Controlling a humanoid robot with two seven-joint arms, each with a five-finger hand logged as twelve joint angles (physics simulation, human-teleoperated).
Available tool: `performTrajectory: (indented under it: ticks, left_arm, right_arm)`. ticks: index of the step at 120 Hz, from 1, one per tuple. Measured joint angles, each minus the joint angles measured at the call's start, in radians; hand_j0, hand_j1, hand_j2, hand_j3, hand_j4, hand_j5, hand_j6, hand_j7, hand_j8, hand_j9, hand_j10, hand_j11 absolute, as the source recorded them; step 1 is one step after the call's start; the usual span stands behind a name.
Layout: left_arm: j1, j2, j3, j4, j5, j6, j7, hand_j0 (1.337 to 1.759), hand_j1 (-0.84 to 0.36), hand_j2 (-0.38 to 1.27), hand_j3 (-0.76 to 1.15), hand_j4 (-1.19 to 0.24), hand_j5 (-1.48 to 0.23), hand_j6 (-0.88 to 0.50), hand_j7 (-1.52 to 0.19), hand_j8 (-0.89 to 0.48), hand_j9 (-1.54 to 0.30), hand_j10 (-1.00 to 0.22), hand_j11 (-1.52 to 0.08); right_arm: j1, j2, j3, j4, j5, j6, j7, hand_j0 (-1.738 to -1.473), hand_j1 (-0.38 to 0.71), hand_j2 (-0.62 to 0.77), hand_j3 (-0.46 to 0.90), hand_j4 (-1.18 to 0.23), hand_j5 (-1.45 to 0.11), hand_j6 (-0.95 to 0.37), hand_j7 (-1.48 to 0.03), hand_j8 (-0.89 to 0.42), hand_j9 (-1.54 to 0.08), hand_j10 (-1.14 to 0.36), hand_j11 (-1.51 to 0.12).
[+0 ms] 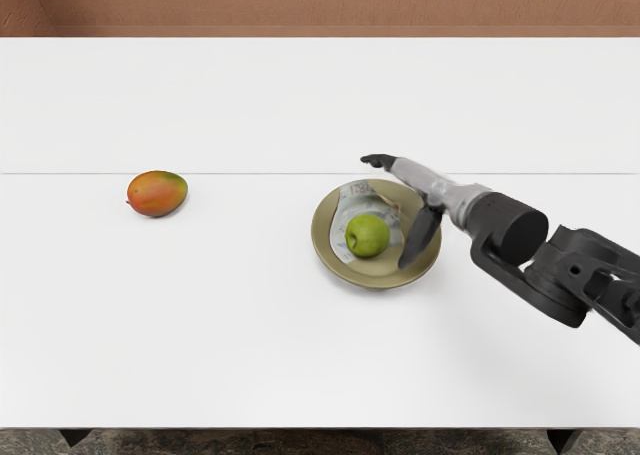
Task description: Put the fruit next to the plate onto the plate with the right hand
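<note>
1. Fingers (378, 160) of the right hand (430, 197): spread and loose, gripping nothing. One dark fingertip sticks out toward the pic's left, over the plate's far rim. Another dark digit hangs down over the plate's right side.
2. Lower digit is just beside the green fruit (367, 235), on its right. There's a gap betw. them, no contact seen.
3. Green fruit: round, yellow-green, sits on the plate (322, 240) approx. at its centre, on the pale printed patch.
4. Palm: grey, over the plate's upper-right edge. Can't tell whether it touches the rim or is apart from it.
5. Plate: round, shallow, olive-brown w/ a whitish-grey patterned middle. Lies flat on the table (300, 355), a bit right of the view's centre.
6. Right arm (510, 230): grey wrist, then a black cylindrical link and black jointed parts. Runs down-right from the plate to the pic's right edge, above the table.
7. Mango (157, 193): red-orange w/ some green, lies on its side on the table. It is far left, well apart from the plate and the hand.
8. Table: white, wide, w/ a faint thin line across it, passing just behind the mango and the plate.
9. Wall (300, 0): brown strip beyond the table's far edge. Dark floor strip shows below the near edge.
</note>
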Motion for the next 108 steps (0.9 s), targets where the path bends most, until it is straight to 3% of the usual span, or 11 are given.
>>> performTrajectory:
  ticks: [31,62,108]
  left_arm:
    - [0.000,0.000,0.000,0.000,0.000,0.000,0.000,1.658,0.35,0.00,0.00,0.00,0.00,0.00,0.00,0.00,0.00,0.00,0.00]
    - [0.000,0.000,0.000,0.000,0.000,0.000,0.000,1.658,0.35,0.00,0.00,0.00,0.00,0.00,0.00,0.00,0.00,0.00,0.00]
    - [-0.002,0.000,0.000,-0.006,0.000,-0.001,0.000,1.658,0.35,0.00,0.00,0.00,0.00,0.00,0.00,0.00,0.00,0.00,0.00]
  right_arm:
    - [0.002,-0.115,0.260,-0.034,0.401,0.325,0.000,-1.658,-0.33,0.00,0.00,-0.02,-0.03,-0.02,-0.03,-0.02,-0.03,-0.02,-0.03]
    - [0.006,-0.270,0.377,-0.095,0.766,0.526,0.000,-1.658,-0.34,0.00,0.00,-0.01,-0.01,-0.01,-0.01,-0.01,-0.01,-0.01,-0.01]
    - [0.006,-0.347,0.438,-0.153,0.968,0.552,0.000,-1.658,-0.35,0.00,0.00,0.00,0.00,0.00,0.00,0.00,0.00,0.00,0.00]
